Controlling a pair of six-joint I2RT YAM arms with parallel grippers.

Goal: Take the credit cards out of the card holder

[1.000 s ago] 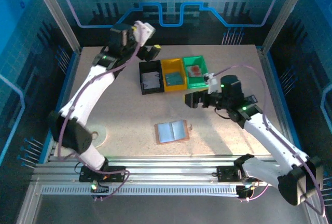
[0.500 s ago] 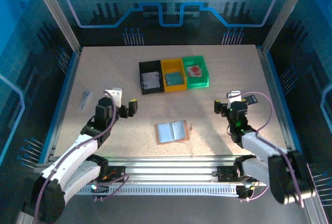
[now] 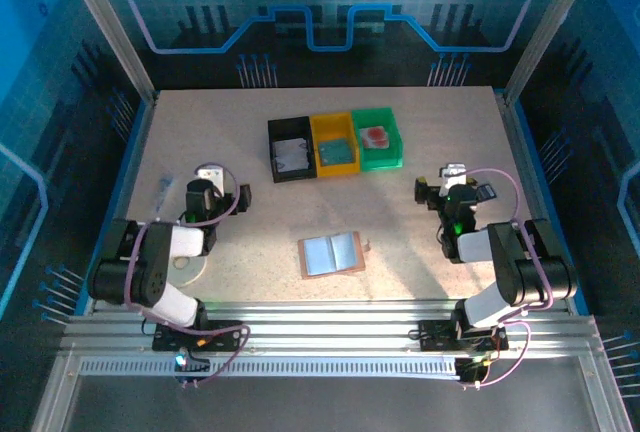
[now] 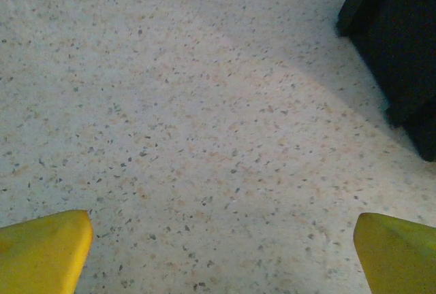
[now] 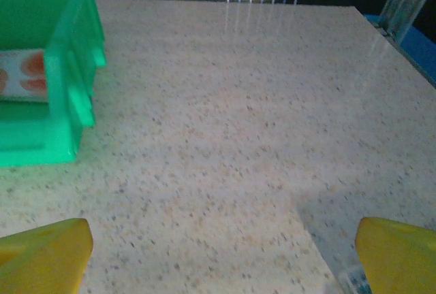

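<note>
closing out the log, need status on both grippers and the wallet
Left gripper open, empty. Right gripper open, empty. Pinkish-tan leather-like bifold card holder lies open flat mid-table, apart from both. Nothing lying between it and them.

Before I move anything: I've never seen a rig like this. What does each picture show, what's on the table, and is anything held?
These are two robot arms, a left arm and a right arm, bolted at the near edge of the table, each ending in a two-finger gripper. One picture looks down from above and behind them; the other two come from cameras on the wrists, so the yellow fingers at the bottom corners are the gripper's own. The left gripper and right gripper are open and hold nothing. On the table the card holder lies opened flat. Behind it stand a black bin, a yellow bin and a green bin; the green one has a reddish card inside.
</note>
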